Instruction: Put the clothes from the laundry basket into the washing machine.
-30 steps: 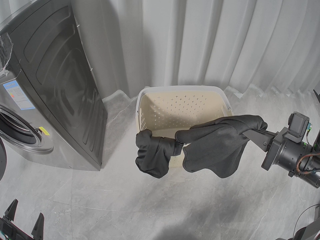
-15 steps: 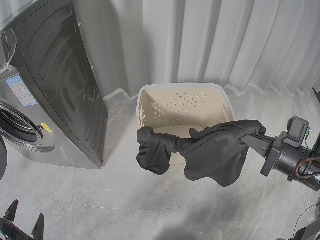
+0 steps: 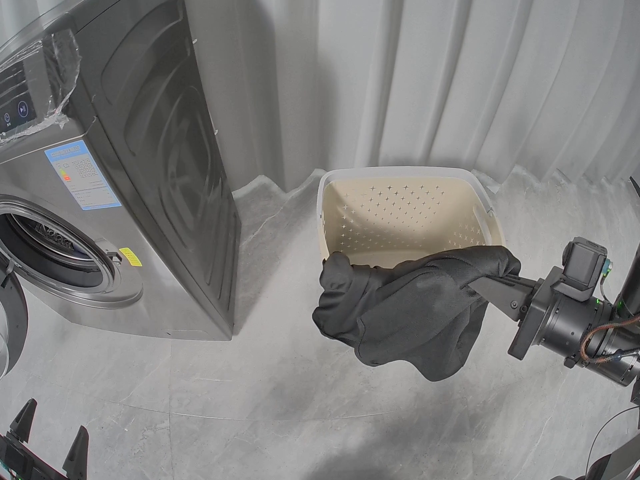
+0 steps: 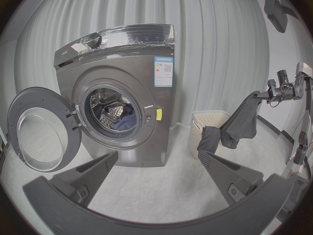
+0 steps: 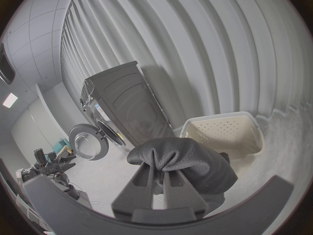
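My right gripper (image 3: 501,284) is shut on a dark grey garment (image 3: 407,308), which hangs in the air over the near rim of the cream laundry basket (image 3: 400,218). The wrist view shows the garment (image 5: 182,162) bunched over the closed fingers (image 5: 148,186). The grey washing machine (image 3: 127,168) stands at the left, its round door (image 4: 39,131) swung open, with blue cloth (image 4: 125,121) inside the drum. My left gripper (image 3: 50,438) is low at the near left, open and holding nothing, its fingers (image 4: 97,168) wide apart.
White curtains (image 3: 433,68) hang behind the basket and the machine. Bare grey floor (image 3: 267,381) lies between me, the machine and the basket.
The head camera has turned left, so the whole picture has shifted right. The garment's hanging end has drawn in closer to the main bundle. The left gripper has moved sideways.
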### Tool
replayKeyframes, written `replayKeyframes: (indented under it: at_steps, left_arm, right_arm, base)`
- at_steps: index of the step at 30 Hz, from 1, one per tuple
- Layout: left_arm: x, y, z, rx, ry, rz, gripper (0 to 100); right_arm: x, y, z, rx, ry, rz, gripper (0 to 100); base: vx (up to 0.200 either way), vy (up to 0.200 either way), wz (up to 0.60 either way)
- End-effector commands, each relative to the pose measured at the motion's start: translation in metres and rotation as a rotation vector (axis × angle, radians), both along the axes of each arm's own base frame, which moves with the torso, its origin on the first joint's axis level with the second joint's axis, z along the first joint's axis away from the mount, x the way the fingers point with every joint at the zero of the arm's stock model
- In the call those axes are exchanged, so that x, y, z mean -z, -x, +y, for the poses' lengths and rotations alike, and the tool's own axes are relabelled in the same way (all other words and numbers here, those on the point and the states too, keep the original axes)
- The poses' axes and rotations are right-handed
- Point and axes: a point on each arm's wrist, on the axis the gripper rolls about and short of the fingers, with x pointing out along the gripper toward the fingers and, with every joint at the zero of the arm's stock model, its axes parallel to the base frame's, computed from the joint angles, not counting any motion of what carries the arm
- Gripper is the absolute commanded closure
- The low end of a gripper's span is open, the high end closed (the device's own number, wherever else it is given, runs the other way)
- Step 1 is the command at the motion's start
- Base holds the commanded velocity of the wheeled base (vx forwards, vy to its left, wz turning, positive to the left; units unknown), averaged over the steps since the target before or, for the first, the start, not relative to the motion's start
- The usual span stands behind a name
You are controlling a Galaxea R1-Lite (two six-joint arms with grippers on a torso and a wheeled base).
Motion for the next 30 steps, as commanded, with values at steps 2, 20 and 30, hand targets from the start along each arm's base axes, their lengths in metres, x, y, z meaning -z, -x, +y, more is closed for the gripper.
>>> replayKeyframes:
  at_steps: [2, 20, 30]
  left_arm:
    - [0.0042, -0.0004, 0.0, 0.0, 0.001, 0.006, 0]
    - [0.004, -0.0003, 0.0, 0.001, -0.001, 0.006, 0]
    - [0.004, -0.0003, 0.0, 0.003, 0.001, 0.006, 0]
  right_arm:
    - [0.0026, -0.0033, 0.0029, 0.0, 0.007, 0.007, 100]
    - [0.0027, -0.0038, 0.0034, 0.0, 0.004, 0.009, 100]
    - [0.0044, -0.0052, 0.0034, 0.005, 0.008, 0.016, 100]
  base:
    - [0.0, 0.2, 0.0]
    - [0.0, 0.133, 0.0]
    - [-0.14, 0.0, 0.0]
